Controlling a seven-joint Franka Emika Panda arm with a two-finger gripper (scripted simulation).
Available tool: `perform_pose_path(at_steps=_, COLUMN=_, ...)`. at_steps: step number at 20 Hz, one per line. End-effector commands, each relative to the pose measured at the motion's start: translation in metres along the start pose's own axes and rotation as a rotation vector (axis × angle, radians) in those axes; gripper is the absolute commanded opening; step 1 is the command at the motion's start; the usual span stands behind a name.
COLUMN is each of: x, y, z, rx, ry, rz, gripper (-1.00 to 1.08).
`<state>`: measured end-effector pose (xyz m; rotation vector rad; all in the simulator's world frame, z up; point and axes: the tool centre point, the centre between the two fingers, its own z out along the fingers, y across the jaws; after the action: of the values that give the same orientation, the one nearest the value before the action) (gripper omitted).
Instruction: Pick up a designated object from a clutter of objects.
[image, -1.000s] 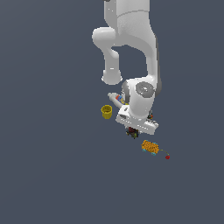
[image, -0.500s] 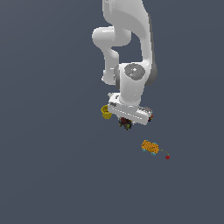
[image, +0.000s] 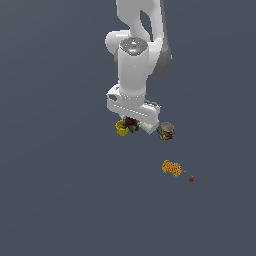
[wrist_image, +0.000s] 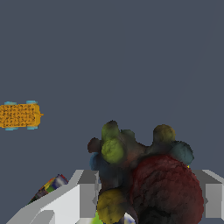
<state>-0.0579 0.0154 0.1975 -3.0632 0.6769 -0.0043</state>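
The dark lumpy object (image: 131, 123) with red, green and yellow specks sits between my fingers. In the wrist view it (wrist_image: 144, 179) fills the gap between the two grey fingers (wrist_image: 86, 192). My gripper (image: 132, 124) is shut on it and hangs in front of the small yellow cup (image: 121, 129), which it partly covers. The multicoloured can (image: 166, 131) stands just to the exterior view's right of the gripper. The white bottle is partly hidden.
The orange-and-blue studded block (image: 172, 168) lies lower on the exterior view's right, with a tiny red thing (image: 191, 179) beside it. The block also shows in the wrist view (wrist_image: 19, 115). A bit of the can (wrist_image: 51, 185) shows by one finger.
The arm has swung up and toward the exterior view's left, carrying the dark lumpy object away from the orange block. The can is now uncovered.
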Motion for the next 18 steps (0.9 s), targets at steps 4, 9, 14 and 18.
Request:
perform_pose_path(at_steps=4, x=0.001, y=0.040, z=-0.052, rx=0.001, ry=-0.001, rz=0.000, gripper=-1.00)
perform_pose_path(at_steps=9, x=0.002, y=0.076, z=-0.099, rx=0.001, ry=-0.001, rz=0.000, gripper=-1.00)
perform_pose_path(at_steps=14, x=0.004, y=0.108, z=-0.141, rx=-0.001, ry=-0.002, rz=0.001, gripper=-1.00)
perform_pose_path(at_steps=18, x=0.006, y=0.130, z=-0.169, rx=-0.002, ry=-0.002, rz=0.001, gripper=-1.00)
